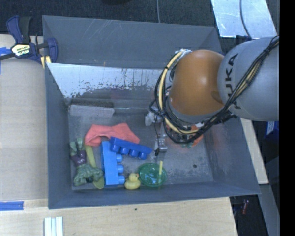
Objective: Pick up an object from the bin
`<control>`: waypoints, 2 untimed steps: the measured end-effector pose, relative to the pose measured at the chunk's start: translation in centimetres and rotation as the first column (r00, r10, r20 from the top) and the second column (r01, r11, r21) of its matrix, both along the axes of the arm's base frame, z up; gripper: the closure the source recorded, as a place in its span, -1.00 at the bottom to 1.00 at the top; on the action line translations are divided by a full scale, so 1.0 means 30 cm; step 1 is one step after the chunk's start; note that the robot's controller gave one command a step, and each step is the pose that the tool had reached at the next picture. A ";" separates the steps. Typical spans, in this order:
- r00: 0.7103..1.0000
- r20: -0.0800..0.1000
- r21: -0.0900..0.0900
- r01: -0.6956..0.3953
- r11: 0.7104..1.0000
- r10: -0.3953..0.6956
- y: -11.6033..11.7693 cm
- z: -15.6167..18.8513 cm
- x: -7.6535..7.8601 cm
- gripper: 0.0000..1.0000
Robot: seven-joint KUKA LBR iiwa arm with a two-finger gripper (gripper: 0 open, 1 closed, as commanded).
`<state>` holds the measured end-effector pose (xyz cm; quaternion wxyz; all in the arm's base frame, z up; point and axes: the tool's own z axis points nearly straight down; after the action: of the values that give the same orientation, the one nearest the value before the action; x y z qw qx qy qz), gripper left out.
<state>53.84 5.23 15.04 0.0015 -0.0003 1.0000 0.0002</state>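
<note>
**Bin** (137, 200), grey metal. The contents are gathered toward its near left corner.

**Near row.** A yellow duck (132, 181) touches a green dish (148, 177) with a yellow stick (160, 168) across it. A light blue block (111, 165) runs near to far. A green figure (85, 174) sits in the corner, with a purple toy (78, 156) behind it.

**Middle.** A dark blue brick (130, 148) lies aslant, with a red cloth (110, 132) behind it. A grey slab (91, 111) lies at the foot of the far wall.

**Gripper** (160, 150). It hangs low, just beside the right end of the dark blue brick and just behind the green dish. Whether the claw is spread or pressed together cannot be told.

**Handling.** The brick's flat sides probably give the surer hold. The claw should come straight down, centred on that end and clear of the dish.

**Obscured.** The orange cover (194, 85) and its cables hide the wrist and the bin floor under it. Whether the gripper touches the brick is unclear, and so is the purple toy's shape.
</note>
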 end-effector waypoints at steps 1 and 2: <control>1.000 0.004 0.001 0.011 1.000 -0.011 -0.019 -0.217 -0.113 -1.00; 0.996 0.015 0.000 -0.093 0.996 0.093 0.072 -0.268 -0.072 1.00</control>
<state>51.66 7.40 7.00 0.0087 -0.0468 0.9989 0.0006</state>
